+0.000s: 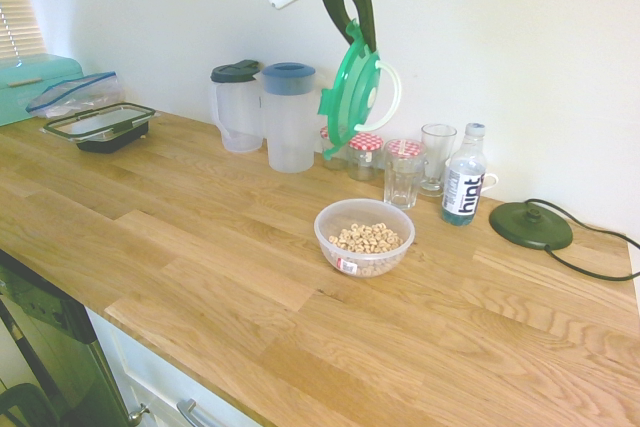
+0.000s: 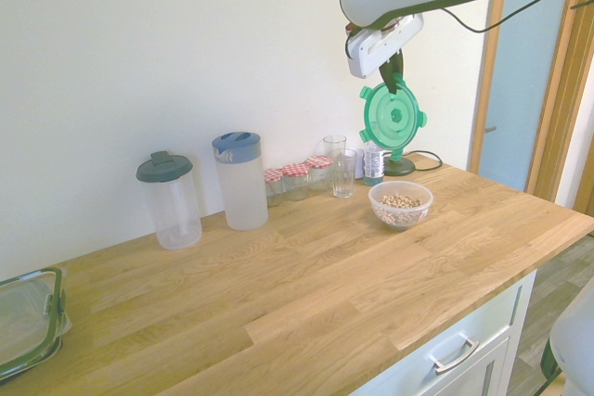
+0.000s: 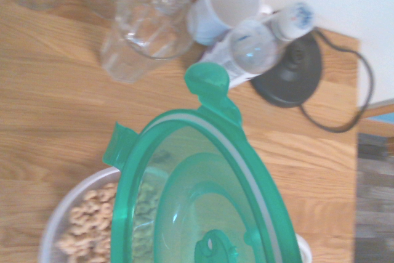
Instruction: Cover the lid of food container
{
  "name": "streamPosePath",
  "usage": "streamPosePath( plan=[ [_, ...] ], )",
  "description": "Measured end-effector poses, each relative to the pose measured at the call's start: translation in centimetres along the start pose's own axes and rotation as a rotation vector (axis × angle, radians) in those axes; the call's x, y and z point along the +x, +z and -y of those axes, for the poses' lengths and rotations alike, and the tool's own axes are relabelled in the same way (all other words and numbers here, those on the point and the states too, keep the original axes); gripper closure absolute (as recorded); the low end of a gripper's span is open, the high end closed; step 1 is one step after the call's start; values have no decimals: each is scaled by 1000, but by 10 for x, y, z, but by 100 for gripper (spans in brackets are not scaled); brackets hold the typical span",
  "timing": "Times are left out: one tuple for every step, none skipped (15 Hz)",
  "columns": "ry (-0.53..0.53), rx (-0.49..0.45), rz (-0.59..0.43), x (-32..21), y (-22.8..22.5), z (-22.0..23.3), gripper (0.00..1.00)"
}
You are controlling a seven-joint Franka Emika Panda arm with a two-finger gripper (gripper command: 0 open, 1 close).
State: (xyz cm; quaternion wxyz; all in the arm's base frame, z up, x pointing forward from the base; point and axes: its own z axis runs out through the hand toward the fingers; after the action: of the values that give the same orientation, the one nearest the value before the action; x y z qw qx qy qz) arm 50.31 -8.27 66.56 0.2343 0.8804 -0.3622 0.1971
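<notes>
Jaws clamped on the rim of the round translucent green plastic lid [image 1: 352, 93], held nearly upright above the clear round plastic cereal bowl [image 1: 364, 238]; best tilt it level and centre it before lowering gently.

Bright, diffuse daylight with faint soft shadows; the wrist view is softly blurred.
</notes>
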Motion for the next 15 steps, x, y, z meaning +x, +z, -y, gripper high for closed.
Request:
streamPosePath(
  plan=[
    [-4,-53,-51,3,1,1,100],
    [-4,-105,-96,6,6,3,100],
    [1,-160,-139,9,13,5,100],
    [7,-217,-177,9,27,10,100],
    [16,-276,-212,6,44,17,100],
    [25,-334,-242,0,61,25,100],
    [36,-396,-269,-6,77,33,100],
    [46,-461,-297,-13,91,42,100],
    [54,-522,-326,-20,101,50,100],
    [64,-582,-352,-28,109,57,100],
    [73,-647,-376,-40,116,65,100],
    [68,-694,-391,-55,123,74,100],
    [51,-715,-400,-72,129,84,100],
    [28,-726,-410,-93,135,96,100],
    [5,-738,-418,-109,140,103,100]
  ],
)
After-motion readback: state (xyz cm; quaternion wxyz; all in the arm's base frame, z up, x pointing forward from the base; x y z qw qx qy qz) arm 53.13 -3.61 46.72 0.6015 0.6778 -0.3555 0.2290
